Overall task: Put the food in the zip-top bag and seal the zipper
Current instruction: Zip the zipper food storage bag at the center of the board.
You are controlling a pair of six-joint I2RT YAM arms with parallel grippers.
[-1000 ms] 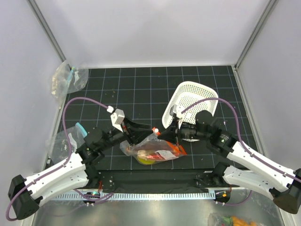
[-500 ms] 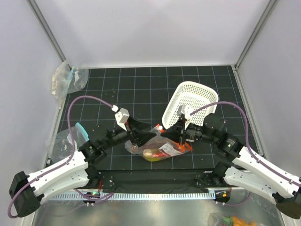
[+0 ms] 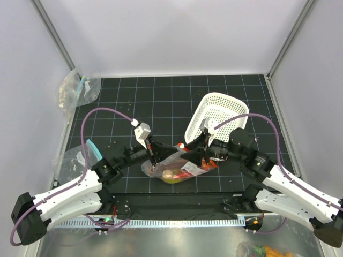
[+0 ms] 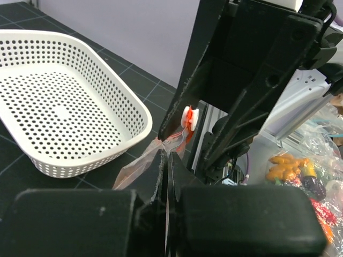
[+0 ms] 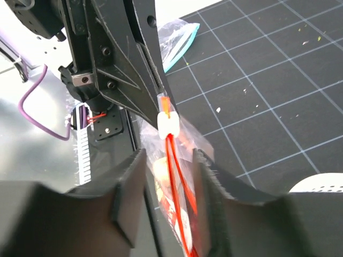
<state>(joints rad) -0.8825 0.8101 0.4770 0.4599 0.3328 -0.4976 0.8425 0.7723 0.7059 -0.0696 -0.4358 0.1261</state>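
Both grippers have barely shifted and the bag (image 3: pixel 174 172) between them looks much the same.
Left wrist view shows the left gripper (image 4: pixel 165 160) clamped on the bag's top edge. Right wrist view shows the right gripper (image 5: pixel 169 160) narrow astride the zipper (image 5: pixel 172 176) behind the slider (image 5: pixel 170 126), grip unclear. From above, food (image 3: pixel 170 175) sits inside, near the basket (image 3: pixel 220 115).

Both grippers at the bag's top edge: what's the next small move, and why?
Probably close the right gripper on the white slider: its open fingers straddle the zipper just short of it, while the left gripper pinches the zip-top bag.
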